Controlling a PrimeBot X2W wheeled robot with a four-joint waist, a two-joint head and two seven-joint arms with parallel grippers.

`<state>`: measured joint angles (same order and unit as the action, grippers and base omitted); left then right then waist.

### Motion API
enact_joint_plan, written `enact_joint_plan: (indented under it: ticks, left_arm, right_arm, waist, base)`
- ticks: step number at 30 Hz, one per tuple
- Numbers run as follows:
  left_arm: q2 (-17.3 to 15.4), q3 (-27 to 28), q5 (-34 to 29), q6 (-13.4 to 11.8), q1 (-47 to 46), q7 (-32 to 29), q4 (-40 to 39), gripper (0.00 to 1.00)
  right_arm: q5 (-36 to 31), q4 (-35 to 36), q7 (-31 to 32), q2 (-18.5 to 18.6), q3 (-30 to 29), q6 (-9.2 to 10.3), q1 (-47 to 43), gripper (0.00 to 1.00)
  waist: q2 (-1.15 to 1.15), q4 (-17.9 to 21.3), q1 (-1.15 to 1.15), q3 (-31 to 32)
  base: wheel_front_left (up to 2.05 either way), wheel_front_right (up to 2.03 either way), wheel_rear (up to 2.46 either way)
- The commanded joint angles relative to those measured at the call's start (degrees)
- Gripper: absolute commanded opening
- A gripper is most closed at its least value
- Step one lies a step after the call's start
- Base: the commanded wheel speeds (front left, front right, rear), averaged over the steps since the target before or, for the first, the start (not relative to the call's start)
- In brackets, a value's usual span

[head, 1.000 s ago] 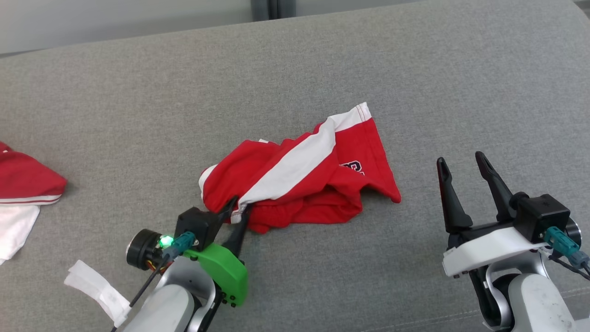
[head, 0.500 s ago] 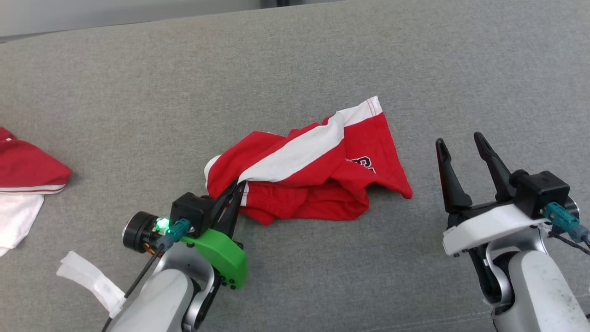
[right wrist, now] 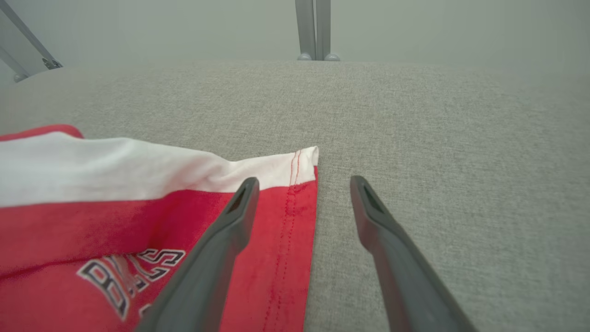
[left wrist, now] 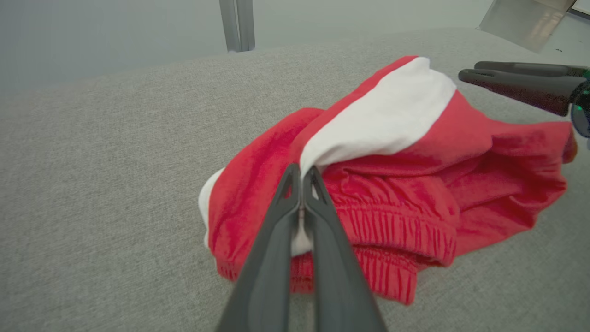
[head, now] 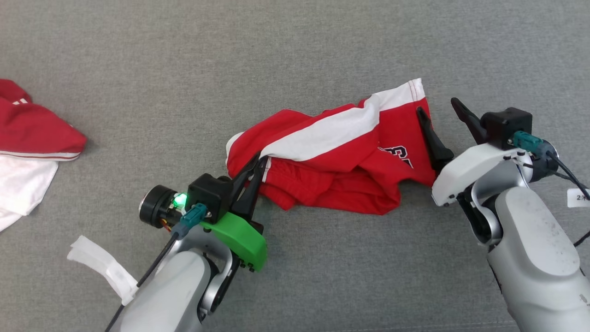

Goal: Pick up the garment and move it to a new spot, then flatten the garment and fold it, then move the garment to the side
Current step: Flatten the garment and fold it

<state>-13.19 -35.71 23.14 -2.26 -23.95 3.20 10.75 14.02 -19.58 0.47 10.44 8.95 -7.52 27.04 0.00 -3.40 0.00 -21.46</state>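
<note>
Red and white crumpled cloth garment (head: 332, 161) is lying in the middle of the grey woven fabric surface (head: 184, 69). Left gripper (head: 256, 166) is pinched tight on its white stripe near the waistband. Right gripper (head: 437, 105) is spread wide, holding nothing, straddling the hem edge.

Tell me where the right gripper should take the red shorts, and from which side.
Grip the stitched leg hem of the red shorts, near its white-striped corner, coming from the shorts' right end. That edge lies flat on the grey cushion, and the open right gripper straddles it. The left gripper pinches the bunched opposite end, so pulling apart should spread the cloth.
</note>
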Motion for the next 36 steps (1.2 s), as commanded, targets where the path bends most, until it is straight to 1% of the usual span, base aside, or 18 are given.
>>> enact_joint_plan:
  ticks: [1,7,8,9,10,11,14,17,21,23,25,29,32,36]
  left_arm:
    - [0.51,-0.32,-0.69,0.25,-1.18,0.5,0.05,0.0]
    - [1.47,-1.12,-0.76,0.77,-2.25,1.39,0.91,0.0]
    - [1.47,-1.11,-0.76,0.69,-2.32,1.61,1.0,0.0]
    - [1.4,-1.05,-0.74,0.64,-2.4,1.9,1.09,0.0]
    - [1.31,-0.94,-0.78,0.52,-2.44,2.2,1.03,0.0]
    - [1.17,-0.82,-0.77,0.35,-2.41,2.57,0.94,0.0]
    - [0.76,-0.4,-0.86,-0.18,-1.94,3.41,0.36,0.0]
    - [0.02,0.2,-0.97,-0.99,-1.48,4.5,-0.86,0.0]
    - [-1.64,1.61,-1.48,-2.37,-1.34,5.56,-3.88,0.0]
    - [-2.72,2.4,-1.96,-3.03,-1.53,5.68,-6.01,0.0]
    - [-3.97,3.42,-2.6,-3.85,-1.91,5.87,-8.6,0.0]
    - [-6.43,5.5,-3.57,-5.46,-2.92,5.14,-14.56,0.0]
    - [-8.0,7.03,-4.5,-6.28,-4.25,4.48,-19.53,0.0]
    - [-9.35,9.03,-5.59,-7.44,-6.99,3.83,-25.93,0.0]
  right_arm:
    - [0.94,-2.68,-0.34,0.58,0.66,0.06,2.32,1.0]
    - [2.58,-13.95,-2.08,1.91,3.33,0.06,9.06,1.0]
    - [2.83,-15.23,-2.37,2.05,3.64,0.06,9.71,0.93]
    - [3.3,-16.64,-2.75,2.15,4.04,0.06,10.46,0.49]
    - [3.76,-17.51,-3.07,2.22,4.42,0.06,10.89,0.3]
    - [4.39,-18.45,-3.46,2.45,4.89,0.06,11.25,0.0]
    - [6.05,-19.7,-4.84,3.22,6.42,0.06,11.88,0.0]
    - [7.48,-19.03,-7.9,4.34,7.57,0.06,12.06,0.0]
    - [8.45,-15.98,-12.14,5.51,8.0,0.06,11.21,0.0]
    - [8.56,-13.26,-13.52,6.09,7.45,0.06,10.64,0.0]
    - [8.2,-9.54,-14.45,6.48,6.44,0.06,9.86,0.0]
    - [6.3,0.58,-15.21,7.09,3.18,0.06,7.53,0.0]
    - [3.94,10.63,-14.67,7.31,-0.19,0.07,5.34,0.0]
    - [0.93,24.24,-11.19,6.97,-4.97,0.07,2.72,0.0]
  waist:
    - [0.0,-2.14,0.0,-1.92]
    - [0.0,-3.64,0.0,-2.37]
    - [0.0,-3.77,0.0,-2.33]
    - [0.0,-3.92,0.0,-2.23]
    - [0.0,-4.01,0.0,-2.13]
    - [0.0,-4.08,0.0,-1.95]
    - [0.0,-3.94,0.0,-1.17]
    - [0.0,-3.38,0.0,0.07]
    - [0.0,-2.18,0.0,2.45]
    - [0.0,-1.39,0.0,3.86]
    - [0.0,-0.43,0.0,5.57]
    - [0.0,1.5,0.0,8.98]
    - [0.0,2.8,0.0,11.3]
    - [0.0,4.37,0.0,13.86]
  base:
    - [0.0,0.0,0.0]
    - [0.0,0.0,0.0]
    - [0.0,0.0,0.0]
    - [0.0,0.0,0.0]
    - [0.0,0.0,0.0]
    - [0.0,0.0,0.0]
    - [0.0,0.0,0.0]
    - [0.0,0.0,0.0]
    - [0.0,0.0,0.0]
    - [0.0,0.0,0.0]
    - [0.0,0.0,0.0]
    - [0.0,0.0,0.0]
    - [0.0,0.0,0.0]
    - [0.0,0.0,0.0]
